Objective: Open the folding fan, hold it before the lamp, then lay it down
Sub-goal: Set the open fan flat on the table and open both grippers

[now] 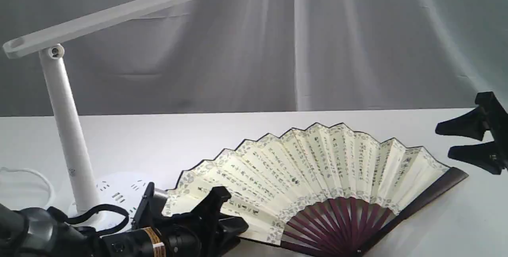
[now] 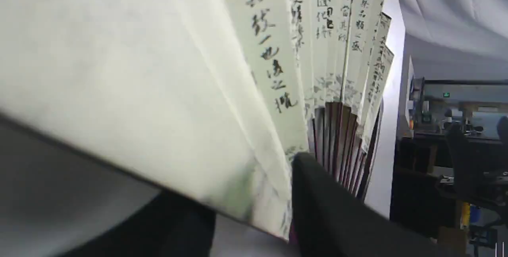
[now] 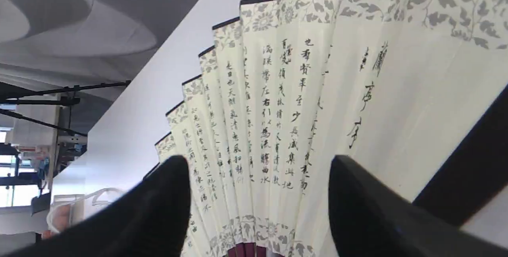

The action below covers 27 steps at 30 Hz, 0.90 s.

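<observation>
The fan (image 1: 317,161) was light, thin paper that could tear, so its hard wood edge stick looked best to hold. Cream with black writing and dark red sticks, it lay open beside the lamp (image 1: 65,118). The left claw (image 1: 226,209) sat around its end nearest the lamp; I could not tell if it squeezed. The right claw (image 1: 443,142) hung half open, empty, farthest from the lamp.
</observation>
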### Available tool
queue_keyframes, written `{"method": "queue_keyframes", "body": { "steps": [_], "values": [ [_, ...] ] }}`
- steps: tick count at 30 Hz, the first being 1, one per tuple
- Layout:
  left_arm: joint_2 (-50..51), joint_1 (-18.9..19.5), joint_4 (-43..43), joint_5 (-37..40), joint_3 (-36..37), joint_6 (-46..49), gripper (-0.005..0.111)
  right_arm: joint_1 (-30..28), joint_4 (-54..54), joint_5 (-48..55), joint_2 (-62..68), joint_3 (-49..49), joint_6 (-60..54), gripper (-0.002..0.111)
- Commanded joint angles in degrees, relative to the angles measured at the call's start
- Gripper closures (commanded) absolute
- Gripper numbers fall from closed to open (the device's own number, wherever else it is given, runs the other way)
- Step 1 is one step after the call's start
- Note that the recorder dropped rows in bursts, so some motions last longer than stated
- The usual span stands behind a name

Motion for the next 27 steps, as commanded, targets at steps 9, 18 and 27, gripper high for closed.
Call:
{"method": "queue_keyframes", "body": {
  "steps": [9, 18, 27],
  "values": [
    [0.03, 2.09, 9.69, -5.27, 0.24, -4.02, 0.039, 0.38, -0.61, -0.29, -0.72, -0.14, -1.02, 0.056],
    [-6.40, 6.80, 24.80, 1.02, 0.24, -7.48, 0.040, 0.38, -0.60, -0.05, -0.72, -0.14, -1.47, 0.056],
    [-15.37, 6.93, 32.30, 11.28, 0.24, -8.58, 0.040, 0.38, -0.60, 1.54, -0.72, -0.14, -1.42, 0.056]
  ]
}}
